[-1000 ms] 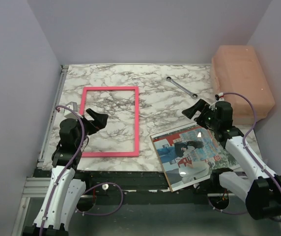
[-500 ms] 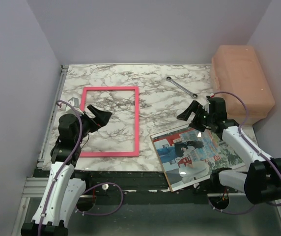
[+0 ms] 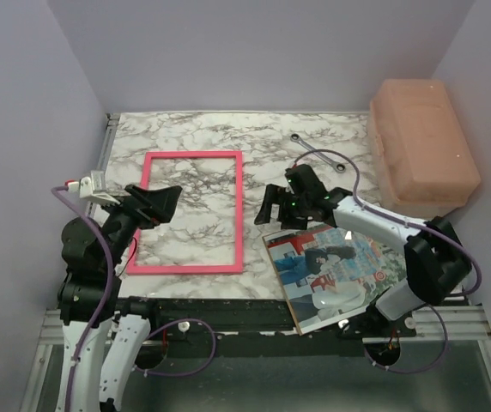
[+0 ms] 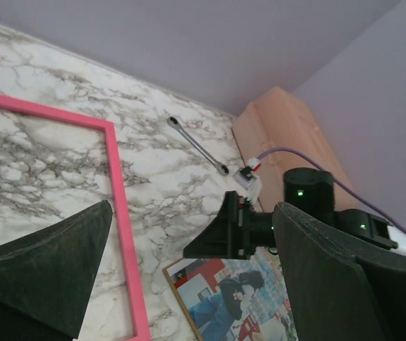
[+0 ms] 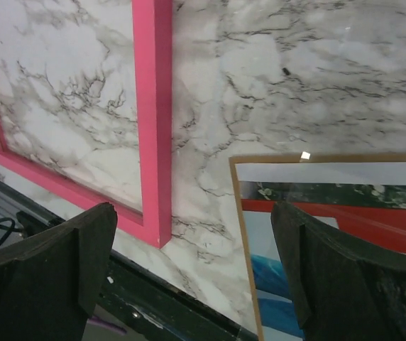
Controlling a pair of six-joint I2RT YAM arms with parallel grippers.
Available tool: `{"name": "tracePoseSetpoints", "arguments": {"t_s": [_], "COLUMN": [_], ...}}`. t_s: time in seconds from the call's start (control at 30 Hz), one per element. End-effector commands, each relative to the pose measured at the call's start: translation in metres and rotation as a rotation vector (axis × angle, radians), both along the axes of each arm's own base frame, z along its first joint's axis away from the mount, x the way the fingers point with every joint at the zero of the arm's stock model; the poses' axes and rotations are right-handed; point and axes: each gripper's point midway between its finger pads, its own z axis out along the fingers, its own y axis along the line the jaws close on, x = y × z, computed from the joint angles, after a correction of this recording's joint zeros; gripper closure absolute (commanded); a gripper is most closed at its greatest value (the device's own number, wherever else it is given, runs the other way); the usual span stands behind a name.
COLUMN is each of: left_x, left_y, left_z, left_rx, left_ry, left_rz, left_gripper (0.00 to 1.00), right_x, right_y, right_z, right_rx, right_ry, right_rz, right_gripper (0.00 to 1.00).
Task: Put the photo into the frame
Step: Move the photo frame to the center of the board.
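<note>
My right gripper [image 3: 280, 216] has swung across to the 11 o'clock corner of the photo [image 3: 340, 266], and my left gripper [image 3: 155, 206] has lifted back. Both stand released and hold nothing. The photo lies flat at 4 o'clock of the frame [image 3: 239, 215], ungrasped, so I judge this the approach step; the next move calls for descending to pinch the frame's right side.
</note>
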Motion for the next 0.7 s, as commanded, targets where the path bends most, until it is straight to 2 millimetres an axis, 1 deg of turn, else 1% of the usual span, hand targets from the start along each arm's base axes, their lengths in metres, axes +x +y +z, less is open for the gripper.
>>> {"name": "tracePoseSetpoints", "arguments": {"t_s": [0.0, 0.07, 0.13, 0.27, 0.37, 0.4, 0.47, 0.57, 0.67], "left_x": [-0.025, -0.034, -0.041, -0.047, -0.049, -0.049, -0.048, -0.047, -0.045], "left_y": [0.001, 0.001, 0.001, 0.001, 0.003, 0.003, 0.002, 0.000, 0.000], "left_z": [0.032, 0.044, 0.053, 0.059, 0.062, 0.062, 0.061, 0.060, 0.057], "left_rx": [0.035, 0.038, 0.037, 0.038, 0.037, 0.036, 0.033, 0.032, 0.032], "left_ry": [-0.076, -0.108, -0.134, -0.155, -0.162, -0.163, -0.159, -0.161, -0.153], "left_rz": [-0.018, -0.025, -0.029, -0.032, -0.019, -0.018, -0.023, -0.034, -0.038], "left_gripper": [0.02, 0.02, 0.02, 0.01, 0.02, 0.01, 0.02, 0.01, 0.01], "right_x": [-0.008, -0.012, -0.015, -0.022, -0.026, -0.024, -0.026, -0.031, -0.034], "right_y": [0.021, 0.036, 0.050, 0.074, 0.084, 0.082, 0.086, 0.092, 0.095], "right_z": [-0.028, -0.036, -0.039, -0.046, -0.055, -0.060, -0.064, -0.071, -0.077], "right_rx": [-0.175, -0.225, -0.259, -0.276, -0.299, -0.327, -0.346, -0.364, -0.387], "right_ry": [0.045, 0.056, 0.051, 0.052, 0.069, 0.063, 0.059, 0.057, 0.058], "right_rz": [0.053, 0.094, 0.126, 0.183, 0.207, 0.198, 0.210, 0.226, 0.235], "right_gripper": [0.04, 0.07, 0.09, 0.14, 0.21, 0.22, 0.25, 0.35, 0.40]}}
